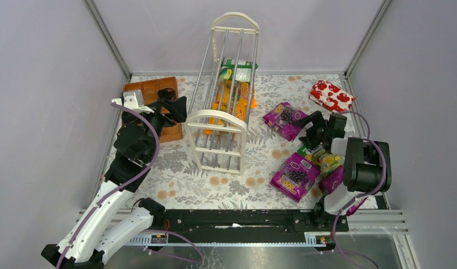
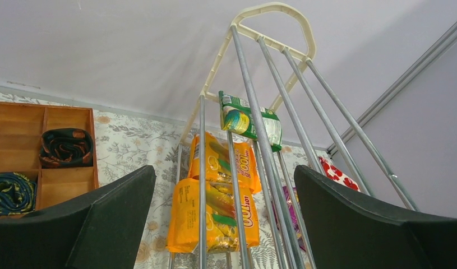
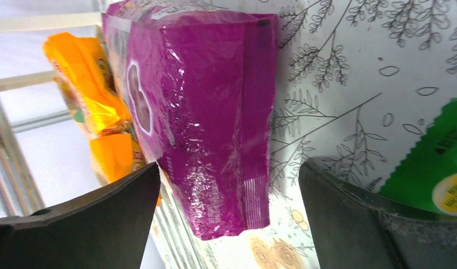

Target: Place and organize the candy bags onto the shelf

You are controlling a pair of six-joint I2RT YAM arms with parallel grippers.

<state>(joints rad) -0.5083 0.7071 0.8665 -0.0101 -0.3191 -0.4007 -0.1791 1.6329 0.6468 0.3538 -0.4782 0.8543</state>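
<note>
Candy bags (image 1: 241,92) are sitting in two places. Three are lying on the rods of the shelf (image 1: 217,114): a green bag (image 1: 238,68) at the far end and two orange bags (image 2: 215,218) in line in front of it. Others are lying on the desk (image 1: 175,174) to the right of the shelf. One purple bag (image 1: 284,119) is resting nearest the shelf, and a second purple bag (image 1: 295,175) is lying closer to the arm bases. A green and yellow bag (image 1: 322,161) is lying between them, partly under the right arm.

The left gripper (image 1: 178,108) is hovering just left of the shelf, beside a wooden tray (image 1: 153,89). It is released, its fingers spread wide with nothing between them. The right gripper (image 1: 306,128) is pointing at the first purple bag. It is also released: the bag is showing in the gap between its fingers, and neither finger is touching it. A red packet (image 1: 331,95) is lying near the far right corner.
</note>
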